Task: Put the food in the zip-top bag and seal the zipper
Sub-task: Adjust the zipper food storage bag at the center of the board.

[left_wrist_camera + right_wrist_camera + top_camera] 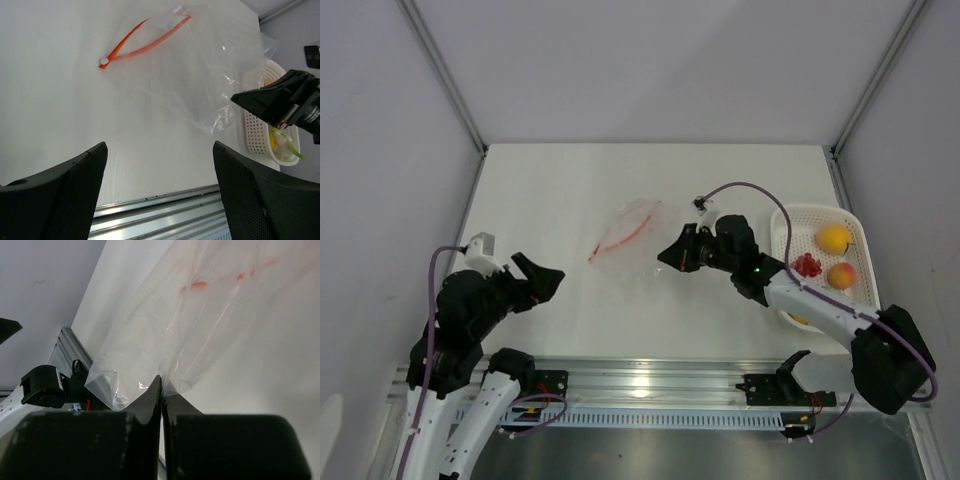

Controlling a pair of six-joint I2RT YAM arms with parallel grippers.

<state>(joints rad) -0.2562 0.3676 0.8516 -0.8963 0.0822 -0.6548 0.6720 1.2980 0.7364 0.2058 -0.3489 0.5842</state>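
While the right hand (665,258) is clamped shut on the right edge of the one clear bag (632,232), the left hand (542,270) gapes empty, well apart from it. That bag is held up over mid-surface (550,190), its zipper (617,238) parted. Nearby, one white basket (798,212) holds three orange-yellow fruits (834,238), one red berry cluster (807,265) and one white-green vegetable piece (286,145); the right arm crosses its near rim.

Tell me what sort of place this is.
Most likely a robot lab test cell: a white table boxed in by plain white panels, an aluminium rail beside the left arm and right arm, and toy fruit in a white basket.
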